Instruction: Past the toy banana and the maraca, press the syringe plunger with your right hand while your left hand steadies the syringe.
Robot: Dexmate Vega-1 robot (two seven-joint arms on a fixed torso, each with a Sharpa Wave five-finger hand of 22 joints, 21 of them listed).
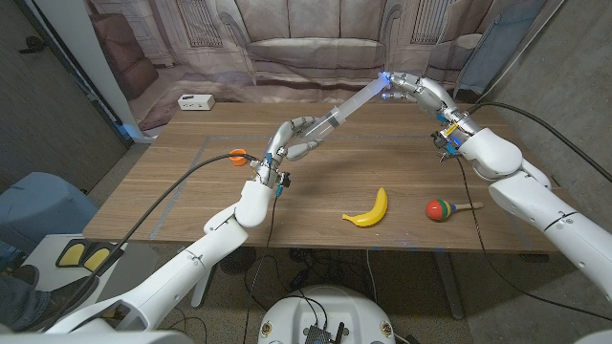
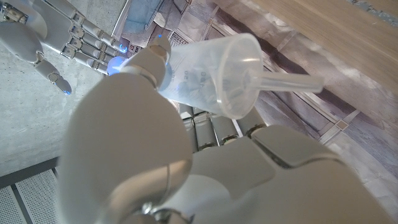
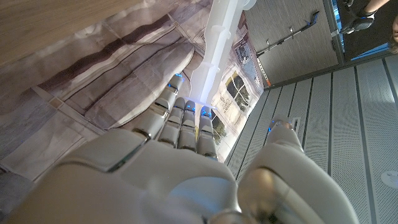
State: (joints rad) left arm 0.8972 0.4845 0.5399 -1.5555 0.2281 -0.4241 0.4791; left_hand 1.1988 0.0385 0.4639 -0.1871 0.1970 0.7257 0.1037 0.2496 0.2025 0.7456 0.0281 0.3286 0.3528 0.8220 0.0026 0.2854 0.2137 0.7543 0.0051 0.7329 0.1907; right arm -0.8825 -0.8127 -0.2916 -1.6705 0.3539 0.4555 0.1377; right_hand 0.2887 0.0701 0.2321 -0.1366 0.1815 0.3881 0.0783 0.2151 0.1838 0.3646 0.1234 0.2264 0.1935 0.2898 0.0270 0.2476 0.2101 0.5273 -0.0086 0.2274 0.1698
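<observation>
A large clear syringe [image 1: 346,107] hangs slanted above the table's far side. My left hand [image 1: 295,139] grips its barrel at the lower end. In the left wrist view the barrel [image 2: 208,71] and its thin nozzle stick out past my left hand [image 2: 186,162]. My right hand [image 1: 413,90] is at the syringe's upper end, fingers straight and touching the plunger's end; it also shows in the left wrist view [image 2: 53,37]. In the right wrist view the plunger rod [image 3: 217,43] runs away from my right hand's fingertips [image 3: 186,115]. The yellow toy banana [image 1: 369,209] and the red-green maraca [image 1: 445,208] lie near the front edge.
A small orange object [image 1: 236,156] lies by my left wrist on the wooden table [image 1: 172,191]. A white box [image 1: 196,101] sits at the far left corner. A printed backdrop [image 1: 287,48] hangs behind the table. Cables trail from both arms.
</observation>
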